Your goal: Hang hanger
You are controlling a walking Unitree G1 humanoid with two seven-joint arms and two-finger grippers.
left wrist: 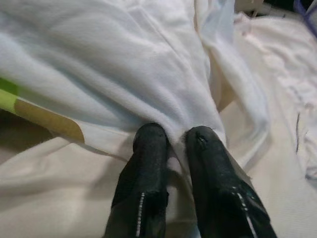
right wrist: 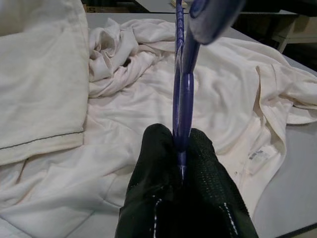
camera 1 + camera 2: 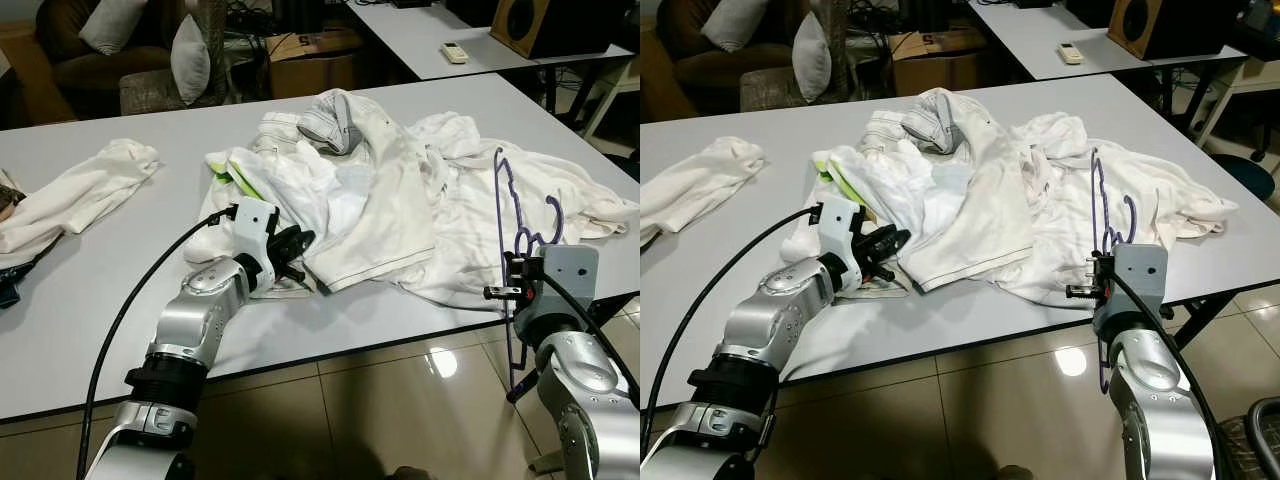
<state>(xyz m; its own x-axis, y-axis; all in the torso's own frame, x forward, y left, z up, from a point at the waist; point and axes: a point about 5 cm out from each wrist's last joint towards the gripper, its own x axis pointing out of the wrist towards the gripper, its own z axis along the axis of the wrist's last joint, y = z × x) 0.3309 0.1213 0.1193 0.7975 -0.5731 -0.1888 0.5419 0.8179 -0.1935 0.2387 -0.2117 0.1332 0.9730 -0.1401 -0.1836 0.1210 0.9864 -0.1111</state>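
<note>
Both grippers grip: right gripper (image 2: 181, 144) hanger (image 3: 505, 215), left gripper (image 1: 173, 141) shirt (image 1: 124, 74)

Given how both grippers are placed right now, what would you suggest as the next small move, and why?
Probably lift the left gripper a little, to draw a white garment free of the pile. Its fingers are pinched on a fold of that cloth, while the right gripper is shut on the purple hanger, held upright at the table edge, ready to go in.

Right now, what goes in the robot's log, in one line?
left gripper: shut on white shirt | right gripper: shut on purple hanger | hanger: above clothes, not hung
</note>
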